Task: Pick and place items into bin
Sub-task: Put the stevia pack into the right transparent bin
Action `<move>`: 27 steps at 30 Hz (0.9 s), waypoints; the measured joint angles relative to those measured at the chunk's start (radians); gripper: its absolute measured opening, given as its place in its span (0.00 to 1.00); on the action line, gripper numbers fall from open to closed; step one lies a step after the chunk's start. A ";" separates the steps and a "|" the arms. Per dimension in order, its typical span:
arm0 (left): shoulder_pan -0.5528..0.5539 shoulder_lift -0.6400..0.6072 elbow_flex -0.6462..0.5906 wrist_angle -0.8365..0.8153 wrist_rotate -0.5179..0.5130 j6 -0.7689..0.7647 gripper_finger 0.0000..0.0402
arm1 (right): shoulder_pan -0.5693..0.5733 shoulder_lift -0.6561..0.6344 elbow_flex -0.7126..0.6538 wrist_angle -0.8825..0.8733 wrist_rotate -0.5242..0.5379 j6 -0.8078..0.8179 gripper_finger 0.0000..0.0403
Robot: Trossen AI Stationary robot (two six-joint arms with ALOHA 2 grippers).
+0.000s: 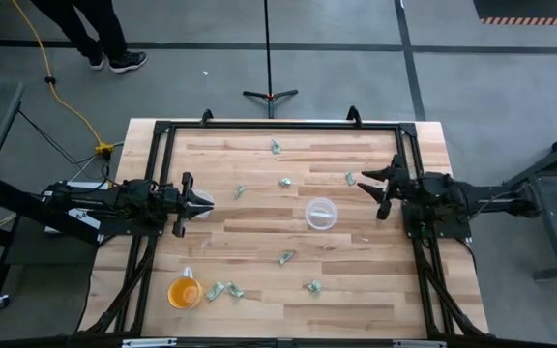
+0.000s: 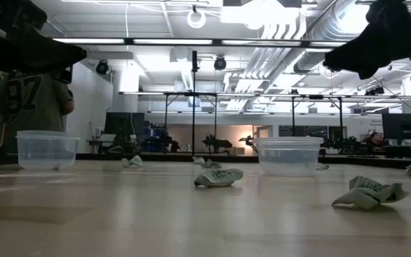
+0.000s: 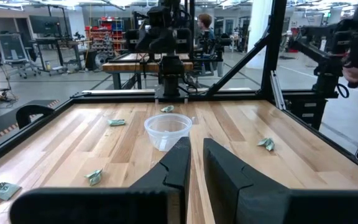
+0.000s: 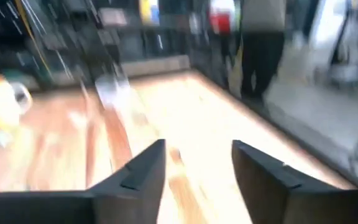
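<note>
Pale green crumpled wrapper scraps (image 1: 285,257) are seen scattered across the wooden worktop (image 1: 259,290), none visibly inside the clear round plastic bin (image 1: 320,214), with the right tool (image 1: 373,188) spread empty and the left tool (image 1: 199,204) nearly closed, so most of the task is judged to remain.

Orange cup (image 1: 184,292) on wooden table (image 1: 259,300)

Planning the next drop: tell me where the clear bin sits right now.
In the high view the clear bin stands mid-table, nearer the right gripper, with a wrapper scrap just beyond it.
</note>
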 joint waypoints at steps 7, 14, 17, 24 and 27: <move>0.000 0.000 0.000 0.000 0.000 0.000 0.20 | -0.001 0.248 0.190 -0.332 -0.033 0.151 0.56; 0.000 0.000 0.000 0.000 0.000 0.000 0.20 | -0.001 0.483 0.340 -0.475 -0.013 0.463 0.53; 0.000 0.000 0.000 0.000 0.000 0.000 0.20 | -0.001 0.569 0.397 -0.603 -0.029 0.613 0.50; 0.000 0.000 0.000 0.000 0.000 0.000 0.20 | -0.001 0.683 0.441 -0.793 -0.140 0.851 0.46; 0.000 0.000 0.000 0.000 0.000 0.000 0.20 | -0.001 0.705 0.433 -0.849 -0.176 0.942 0.46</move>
